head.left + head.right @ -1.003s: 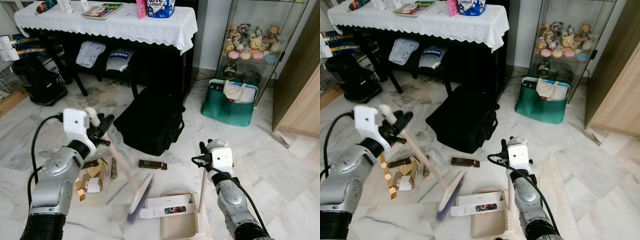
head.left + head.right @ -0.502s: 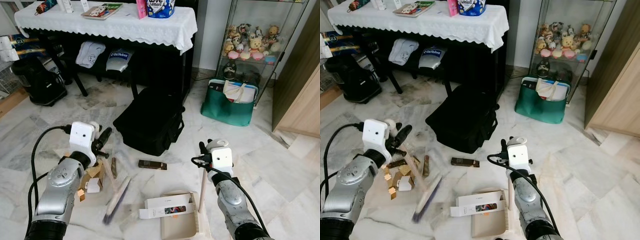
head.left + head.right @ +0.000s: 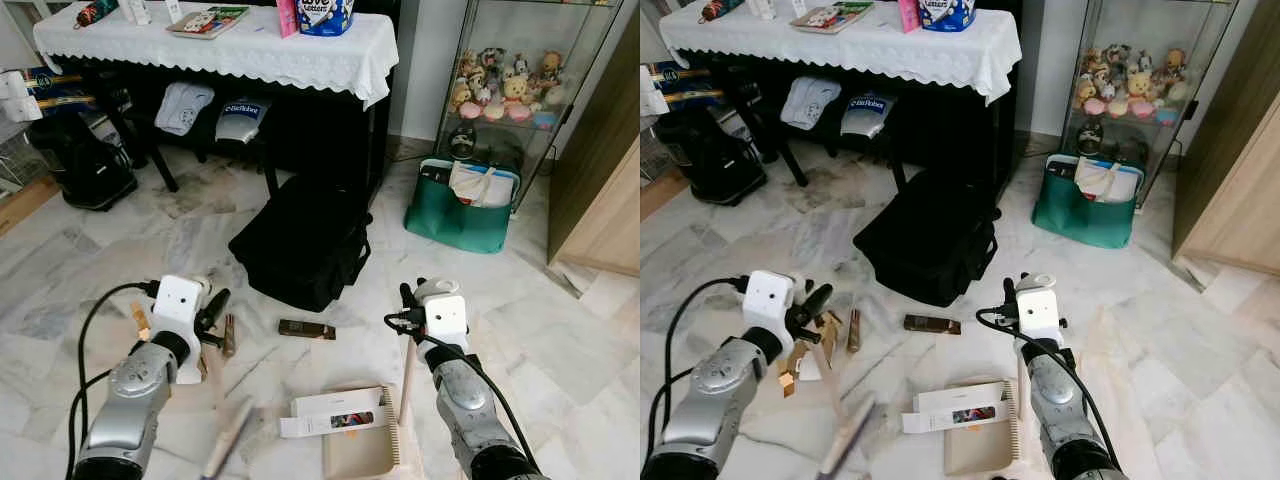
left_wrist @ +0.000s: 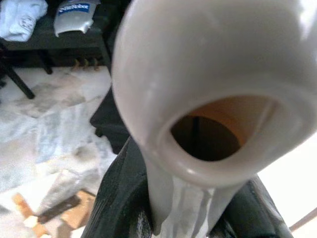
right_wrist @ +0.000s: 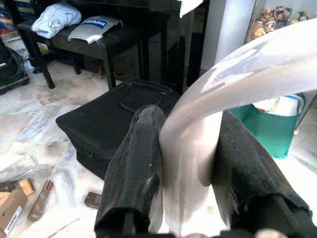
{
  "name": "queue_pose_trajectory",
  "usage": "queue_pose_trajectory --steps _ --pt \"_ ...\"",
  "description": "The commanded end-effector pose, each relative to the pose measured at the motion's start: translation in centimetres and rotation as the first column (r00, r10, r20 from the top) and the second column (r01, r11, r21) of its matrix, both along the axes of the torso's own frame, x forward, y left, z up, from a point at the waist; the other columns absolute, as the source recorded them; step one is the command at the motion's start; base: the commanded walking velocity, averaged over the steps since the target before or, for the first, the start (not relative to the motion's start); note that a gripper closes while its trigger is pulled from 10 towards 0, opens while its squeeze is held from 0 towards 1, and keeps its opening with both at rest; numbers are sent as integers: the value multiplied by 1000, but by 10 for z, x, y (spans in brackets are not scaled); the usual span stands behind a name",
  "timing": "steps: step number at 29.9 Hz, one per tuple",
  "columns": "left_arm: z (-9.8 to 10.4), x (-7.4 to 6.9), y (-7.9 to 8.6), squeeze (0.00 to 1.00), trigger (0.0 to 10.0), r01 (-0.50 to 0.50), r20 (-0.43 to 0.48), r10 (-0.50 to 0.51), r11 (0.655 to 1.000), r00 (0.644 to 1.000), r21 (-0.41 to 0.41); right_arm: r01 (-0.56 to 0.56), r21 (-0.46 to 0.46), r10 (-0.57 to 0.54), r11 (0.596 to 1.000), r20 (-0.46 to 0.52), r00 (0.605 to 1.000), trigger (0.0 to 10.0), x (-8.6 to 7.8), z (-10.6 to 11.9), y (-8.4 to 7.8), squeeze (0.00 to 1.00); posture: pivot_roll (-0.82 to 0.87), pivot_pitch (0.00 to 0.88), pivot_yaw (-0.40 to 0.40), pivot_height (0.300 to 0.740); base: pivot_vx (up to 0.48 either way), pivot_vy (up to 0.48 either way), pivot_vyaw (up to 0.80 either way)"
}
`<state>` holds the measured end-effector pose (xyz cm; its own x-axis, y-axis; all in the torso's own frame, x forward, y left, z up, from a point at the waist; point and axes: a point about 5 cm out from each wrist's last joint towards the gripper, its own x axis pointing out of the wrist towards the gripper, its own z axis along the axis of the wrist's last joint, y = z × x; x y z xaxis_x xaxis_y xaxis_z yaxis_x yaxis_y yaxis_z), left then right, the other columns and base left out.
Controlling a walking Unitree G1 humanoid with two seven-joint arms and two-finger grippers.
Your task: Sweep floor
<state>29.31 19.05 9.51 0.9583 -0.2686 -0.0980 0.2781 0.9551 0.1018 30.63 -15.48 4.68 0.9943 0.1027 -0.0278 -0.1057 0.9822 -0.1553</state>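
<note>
Marble floor point(image 3: 90, 250), glossy and veined. Left gripper point(image 3: 210, 312) had swung the broom point(image 3: 228, 450) back toward the robot, away from the white carton point(image 3: 330, 414); likely resetting a stroke. Fingers pinched its pale handle. Right gripper point(image 3: 408, 300) clamped the beige dustpan point(image 3: 362, 452) stick. Brown cardboard scraps point(image 3: 825, 328) unswept.

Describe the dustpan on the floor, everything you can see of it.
The dustpan is beige and looks like plastic. Its flat tray lies on the marble floor near the lower edge of the head views, with a ribbed comb edge along its right side. A long pale handle rises upright from it, and the right claw is shut on that handle's curved top. A white box lies across the tray's far lip.
</note>
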Motion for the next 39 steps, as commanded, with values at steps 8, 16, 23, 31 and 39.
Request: queue_pose_trajectory --steps 8,16,23,31,39 --pt "4 4 -10 0 10000 36 21 -35 998 999 -59 -2 8 2 1000 21 1000 10000 3 4 2 0 -2 68 88 740 0 0 0" --pt "12 9 -27 0 10000 84 47 -78 986 996 -143 -4 11 4 1000 29 1000 10000 8 8 5 0 -2 40 90 740 0 0 0" --pt "17 12 -36 0 10000 113 63 -103 977 993 -179 -8 17 7 1000 41 999 10000 13 14 7 0 1 13 91 740 0 0 0" --pt "28 18 -28 0 10000 57 123 -41 990 992 -126 -17 27 15 999 80 997 10000 21 24 12 0 5 0 94 740 0 0 0" --pt "43 19 -9 0 10000 -31 196 57 990 979 -136 -13 35 10 999 83 997 10000 22 25 12 0 13 5 92 740 0 0 0"
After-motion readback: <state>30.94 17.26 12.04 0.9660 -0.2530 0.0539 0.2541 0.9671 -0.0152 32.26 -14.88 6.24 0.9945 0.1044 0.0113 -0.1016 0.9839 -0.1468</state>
